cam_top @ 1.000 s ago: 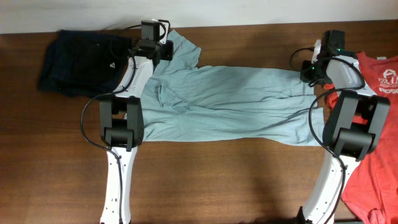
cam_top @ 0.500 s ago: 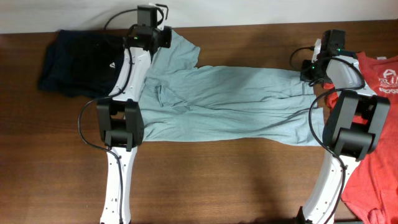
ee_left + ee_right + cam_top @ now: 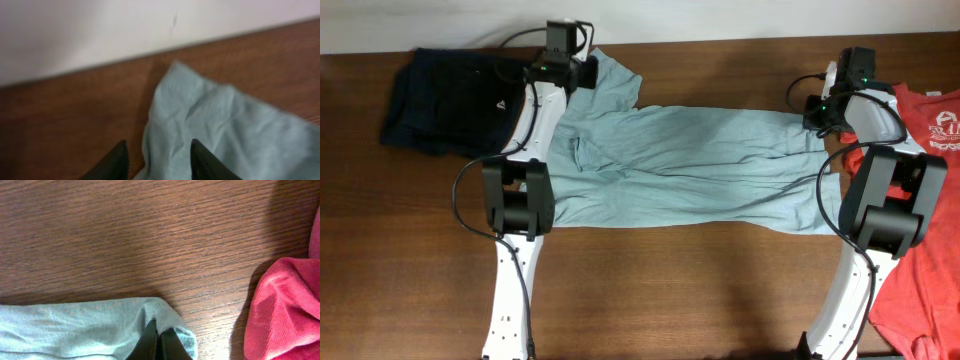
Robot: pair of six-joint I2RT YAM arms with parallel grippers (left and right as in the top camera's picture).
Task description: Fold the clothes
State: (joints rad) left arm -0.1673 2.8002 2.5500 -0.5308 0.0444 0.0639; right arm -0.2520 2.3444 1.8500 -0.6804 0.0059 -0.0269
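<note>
A brown bench [image 3: 700, 290] is backed by a white wall [image 3: 720, 18] at 12 o'clock. A dark garment [image 3: 445, 100] is heaped at 10 o'clock. The jaws of the left gripper [image 3: 157, 142] are parted over a sleeve of the blue-grey T-shirt [image 3: 690, 160], which is spread across the centre. Its 2 o'clock corner is pinched by the right gripper [image 3: 157, 330]. A red T-shirt [image 3: 920, 250] is laid at 4 o'clock.

I count three garments on my one table [image 3: 670, 290]: one pale blue-grey T-shirt [image 3: 690, 160], one red T-shirt [image 3: 920, 290] and one dark navy garment [image 3: 445, 100]. I have two arms here, one left arm [image 3: 520, 195] and one right arm [image 3: 885, 200].
</note>
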